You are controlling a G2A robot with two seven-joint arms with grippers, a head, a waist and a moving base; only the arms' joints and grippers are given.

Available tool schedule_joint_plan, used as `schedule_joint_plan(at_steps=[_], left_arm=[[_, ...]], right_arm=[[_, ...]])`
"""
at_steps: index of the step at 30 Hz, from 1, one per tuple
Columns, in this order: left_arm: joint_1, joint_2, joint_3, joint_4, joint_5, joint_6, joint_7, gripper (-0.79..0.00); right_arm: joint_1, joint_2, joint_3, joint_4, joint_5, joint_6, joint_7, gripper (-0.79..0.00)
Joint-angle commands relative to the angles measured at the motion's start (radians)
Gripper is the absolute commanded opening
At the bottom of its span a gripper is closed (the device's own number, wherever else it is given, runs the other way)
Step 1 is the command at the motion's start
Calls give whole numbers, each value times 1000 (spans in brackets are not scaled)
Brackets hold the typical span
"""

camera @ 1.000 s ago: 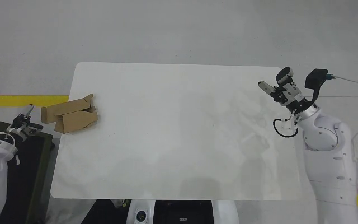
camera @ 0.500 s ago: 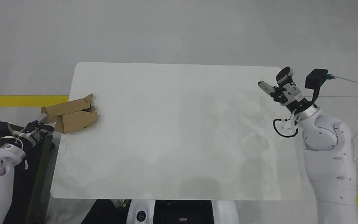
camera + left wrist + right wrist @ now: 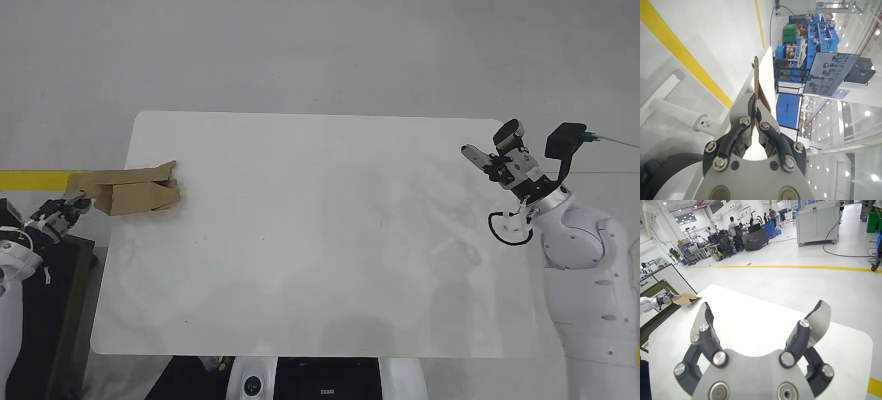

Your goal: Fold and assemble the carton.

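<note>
A flat brown carton (image 3: 128, 190) lies at the left edge of the white table (image 3: 320, 250), part of it sticking out past the edge. My left gripper (image 3: 78, 206) is shut on the overhanging end; in the left wrist view the cardboard (image 3: 757, 89) runs edge-on away from my left gripper (image 3: 755, 111). From the right wrist view the carton (image 3: 685, 299) sits at the table's far corner. My right gripper (image 3: 490, 150) hangs open over the table's far right corner, my right gripper (image 3: 762, 311) holding nothing.
A dark cart with a green frame (image 3: 657, 289) stands off the table's left side, under the left arm. A yellow floor line (image 3: 50, 179) runs left of the table. The table's middle (image 3: 320, 230) is bare white surface.
My left gripper has come up to the carton's overhanging end and shut on it. The carton has shifted and turned slightly toward the far side. The right arm has not moved.
</note>
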Motion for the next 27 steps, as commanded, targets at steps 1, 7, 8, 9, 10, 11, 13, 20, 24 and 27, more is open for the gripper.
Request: schedule_joint_plan(at_steps=[1, 7, 8, 9, 10, 11, 13, 20, 24, 27], left_arm=[[-15, 1, -5, -13, 4, -9, -4, -785], [-77, 4, -4, -46, 12, -43, -31, -785], [-89, 4, -1, -52, 14, -50, -38, -785], [-100, 3, 4, -54, 14, -55, -45, -785], [-111, 2, 10, -58, 13, -58, -54, -785], [-123, 1, 17, -63, 11, -63, -62, -785], [-146, -2, 34, -71, 6, -73, -79, -785], [-211, -15, 112, -105, -7, -99, -170, -785], [-237, -21, 154, -133, -2, -124, -233, -785], [-258, -26, 189, -156, -6, -139, -290, -785]], right_arm=[[0, 0, 0, 0, 0, 0, 0, 0], [0, 0, 0, 0, 0, 0, 0, 0], [0, 0, 0, 0, 0, 0, 0, 0], [0, 0, 0, 0, 0, 0, 0, 0], [0, 0, 0, 0, 0, 0, 0, 0], [0, 0, 0, 0, 0, 0, 0, 0], [0, 0, 0, 0, 0, 0, 0, 0], [0, 0, 0, 0, 0, 0, 0, 0], [0, 0, 0, 0, 0, 0, 0, 0], [0, 0, 0, 0, 0, 0, 0, 0]])
